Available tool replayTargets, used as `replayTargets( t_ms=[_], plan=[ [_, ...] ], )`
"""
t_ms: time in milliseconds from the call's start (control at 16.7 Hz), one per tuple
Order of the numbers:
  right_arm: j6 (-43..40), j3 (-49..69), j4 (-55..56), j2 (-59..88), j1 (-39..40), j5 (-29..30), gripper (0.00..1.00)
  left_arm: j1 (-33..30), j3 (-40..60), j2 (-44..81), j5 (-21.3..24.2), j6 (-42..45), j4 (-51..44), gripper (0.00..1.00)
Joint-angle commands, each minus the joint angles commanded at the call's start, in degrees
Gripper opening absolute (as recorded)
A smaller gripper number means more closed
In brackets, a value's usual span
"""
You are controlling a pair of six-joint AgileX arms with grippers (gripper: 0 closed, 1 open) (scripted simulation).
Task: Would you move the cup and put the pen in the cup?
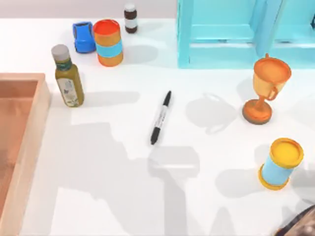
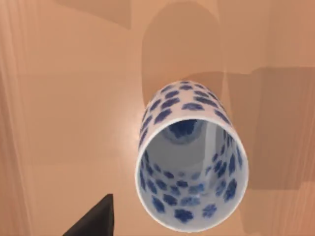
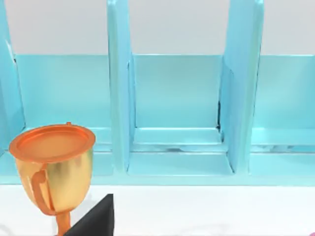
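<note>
Left wrist view is showing you the cup standing on a wooden tray, not yet moved; the pen is lying mid-bench, untouched. You cannot tell either claw's state.

My white table carries the pen lying near its middle. Far left stand an olive bottle, an orange-and-blue can, a blue toy car and a small brown bottle. A wooden tray sits at the left edge. A turquoise rack stands far right, with an orange goblet and a yellow-topped can nearer.
</note>
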Motion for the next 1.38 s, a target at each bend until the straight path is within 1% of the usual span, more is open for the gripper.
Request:
replayTargets(
  t_ms=[180, 300, 600, 1380],
  plan=[
    [0.0, 0.0, 0.0, 0.0, 0.0, 0.0, 1.00, 0.2, -6.1, 1.9, 0.0, 0.2, 8.8, 1.00],
    [0.0, 0.0, 0.0, 0.0, 0.0, 0.0, 1.00, 0.2, -9.0, 2.7, 0.0, 0.3, 12.0, 1.00],
    [0.0, 0.0, 0.0, 0.0, 0.0, 0.0, 1.00, 0.2, -9.8, 2.8, 0.0, 0.3, 12.8, 1.00],
    [0.0, 0.0, 0.0, 0.0, 0.0, 0.0, 1.00, 0.2, -9.8, 2.8, 0.0, 0.3, 12.8, 0.02]
  ],
)
